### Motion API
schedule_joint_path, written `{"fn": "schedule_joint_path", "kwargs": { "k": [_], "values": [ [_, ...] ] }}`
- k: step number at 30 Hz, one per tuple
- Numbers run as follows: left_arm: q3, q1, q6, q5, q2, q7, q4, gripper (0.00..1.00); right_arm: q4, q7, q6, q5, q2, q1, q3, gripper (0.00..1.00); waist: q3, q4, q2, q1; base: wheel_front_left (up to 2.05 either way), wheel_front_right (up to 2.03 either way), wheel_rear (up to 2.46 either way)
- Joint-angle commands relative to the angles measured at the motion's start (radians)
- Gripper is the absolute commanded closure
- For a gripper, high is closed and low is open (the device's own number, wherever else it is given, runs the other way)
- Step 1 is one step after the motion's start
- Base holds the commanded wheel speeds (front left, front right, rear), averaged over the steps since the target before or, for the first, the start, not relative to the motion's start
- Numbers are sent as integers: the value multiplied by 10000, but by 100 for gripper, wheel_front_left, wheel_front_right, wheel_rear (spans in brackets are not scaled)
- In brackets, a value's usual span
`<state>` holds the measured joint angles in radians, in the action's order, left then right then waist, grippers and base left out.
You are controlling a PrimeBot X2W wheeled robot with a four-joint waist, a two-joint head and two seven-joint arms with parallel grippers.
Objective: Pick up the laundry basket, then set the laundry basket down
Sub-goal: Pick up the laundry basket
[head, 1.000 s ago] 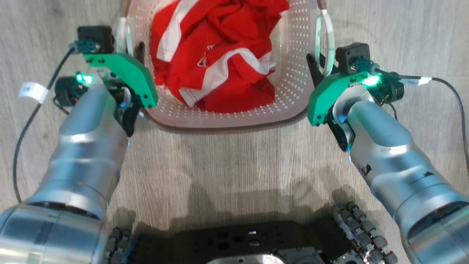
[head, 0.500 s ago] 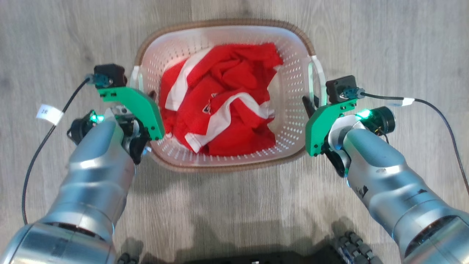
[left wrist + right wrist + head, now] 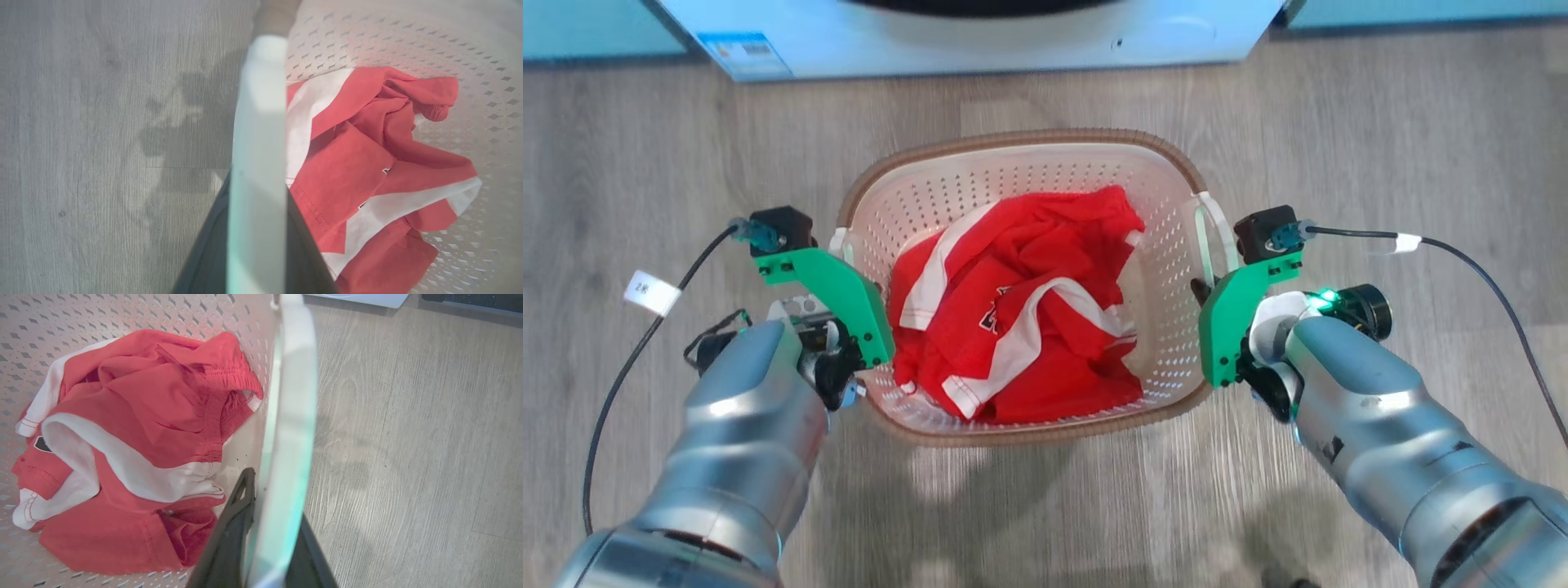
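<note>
The laundry basket (image 3: 1021,139) is white and perforated with a brown rim, and it holds a crumpled red and white garment (image 3: 1013,310). My left gripper (image 3: 843,260) is shut on the basket's left white handle (image 3: 259,122), with one dark finger (image 3: 208,249) on each side of it. My right gripper (image 3: 1207,286) is shut on the right handle (image 3: 290,416), again with a finger (image 3: 233,522) on each side. The basket hangs level between the two arms. Its shadow falls on the floor in front of its near rim.
A white washing machine front (image 3: 980,33) stands just beyond the basket at the top of the head view. Grey wood floor (image 3: 1380,122) lies all around. Black cables (image 3: 1486,269) trail from both wrists.
The head camera has moved, so the whole picture has shifted and the washing machine has come into view. Both grippers have stayed shut on the handles.
</note>
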<state>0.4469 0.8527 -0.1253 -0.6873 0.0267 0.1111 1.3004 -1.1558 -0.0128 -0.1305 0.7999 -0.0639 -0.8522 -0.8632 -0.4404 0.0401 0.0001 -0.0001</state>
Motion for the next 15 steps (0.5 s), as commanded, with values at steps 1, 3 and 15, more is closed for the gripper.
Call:
{"fn": "schedule_joint_path", "kwargs": {
  "k": [1,3,15],
  "values": [
    [-149,131,-53,-98,349,3,-245,100,40,45,-2,42,-80,329,-158,100,368,-16,-1,1,0,0,0],
    [-110,41,-53,-216,361,138,-249,100,79,265,-2,210,-132,333,-299,100,645,-22,-1,1,0,0,0],
    [99,-406,-53,-810,492,815,-266,100,19,1439,-2,1194,-305,389,-797,100,2175,-47,-1,1,0,0,0]
  ]
}}
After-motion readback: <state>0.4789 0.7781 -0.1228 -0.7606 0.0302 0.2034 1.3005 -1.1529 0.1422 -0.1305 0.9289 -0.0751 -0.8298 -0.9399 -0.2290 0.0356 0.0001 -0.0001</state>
